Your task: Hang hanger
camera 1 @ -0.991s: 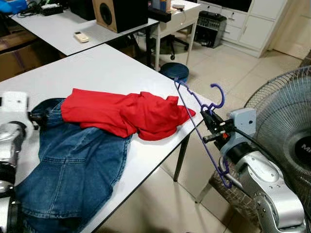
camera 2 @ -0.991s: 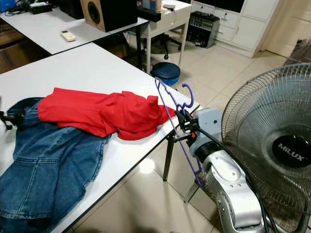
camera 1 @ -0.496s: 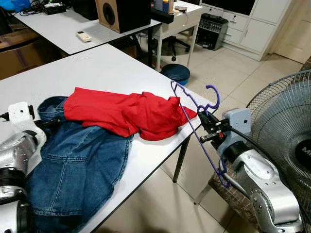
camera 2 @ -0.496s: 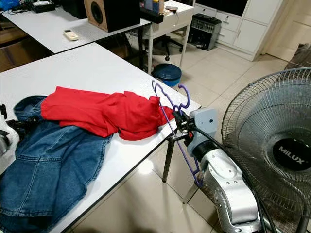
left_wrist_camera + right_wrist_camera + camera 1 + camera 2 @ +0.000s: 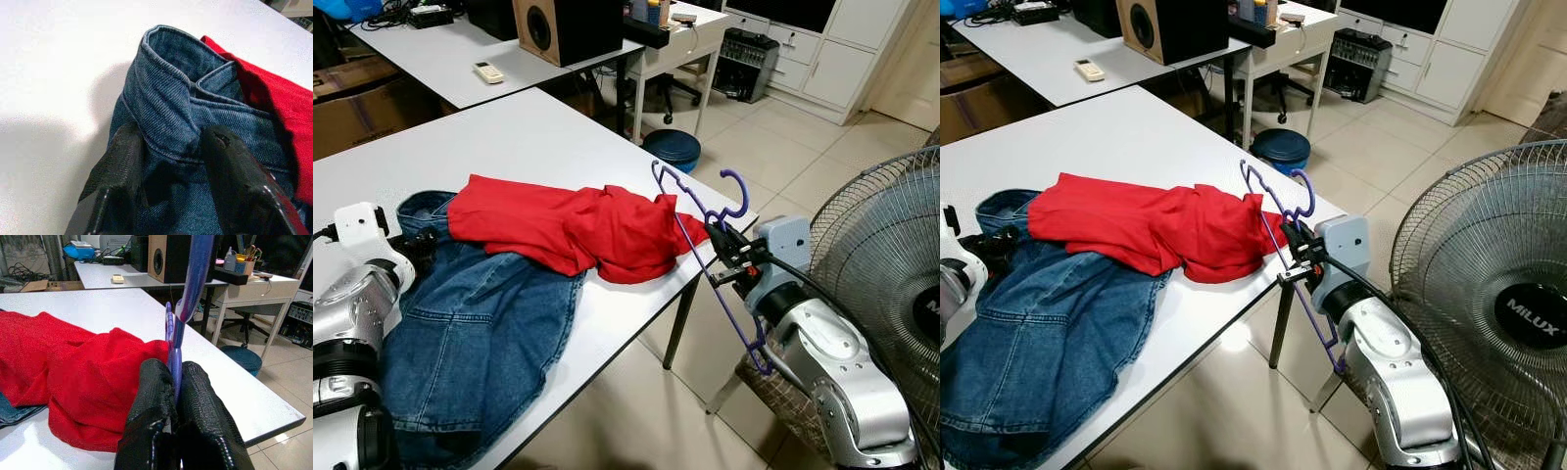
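Right gripper clenched on one purple hanger, at 3 o'clock off the table corner. Wrist view reveals left gripper spread wide, straddling the jeans waistband; one red shirt.

Both head eyes look forward and down, sharing the white counter and crumpled red cloth garment. Left wrist sits close over blue denim jeans; right wrist faces the garment across the counter.

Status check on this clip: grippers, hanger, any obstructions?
Right gripper shut on purple plastic hanger at white table edge. Left gripper open, straddling blue jeans waistband. Red shirt beside hanger.
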